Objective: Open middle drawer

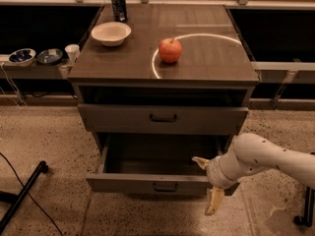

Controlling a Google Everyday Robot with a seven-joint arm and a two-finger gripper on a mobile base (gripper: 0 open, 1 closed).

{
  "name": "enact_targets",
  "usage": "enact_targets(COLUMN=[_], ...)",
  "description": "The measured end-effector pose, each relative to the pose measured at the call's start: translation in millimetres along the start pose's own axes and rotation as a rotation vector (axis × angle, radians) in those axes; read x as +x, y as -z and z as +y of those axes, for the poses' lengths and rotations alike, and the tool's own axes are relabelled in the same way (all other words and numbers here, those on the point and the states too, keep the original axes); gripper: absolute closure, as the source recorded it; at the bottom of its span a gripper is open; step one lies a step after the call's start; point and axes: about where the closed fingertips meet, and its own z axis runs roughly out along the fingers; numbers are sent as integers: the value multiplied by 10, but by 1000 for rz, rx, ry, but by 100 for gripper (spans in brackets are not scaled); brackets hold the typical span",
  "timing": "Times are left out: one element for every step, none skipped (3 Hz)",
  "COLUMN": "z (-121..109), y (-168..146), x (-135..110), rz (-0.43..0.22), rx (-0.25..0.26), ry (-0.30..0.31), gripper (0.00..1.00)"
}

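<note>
The middle drawer (pixel 147 183) is pulled well out of the grey-brown cabinet, showing its plain grey inside and a small dark bar handle (pixel 165 186) at the centre of its front. My gripper (pixel 207 183) is at the right end of that drawer front, right of the handle. It is open and empty, with one finger (pixel 199 162) pointing left over the drawer's rim and the other hanging down in front. The drawer above (pixel 162 118) stands nearly shut, with a dark gap over it.
On the cabinet top (pixel 206 63) are a red apple (pixel 170 50), a white bowl (pixel 111 33) and a dark can (pixel 118 5). Small bowls and a cup (pixel 72 51) sit on a low shelf at the left. A black stand leg (pixel 22 193) lies on the floor at lower left.
</note>
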Motion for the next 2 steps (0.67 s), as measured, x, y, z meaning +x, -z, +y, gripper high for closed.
enact_targets(z=[-137, -304], y=[-60, -25], x=[57, 66], rz=[50, 116], rx=[24, 58], ry=[11, 36], gripper=[0, 0])
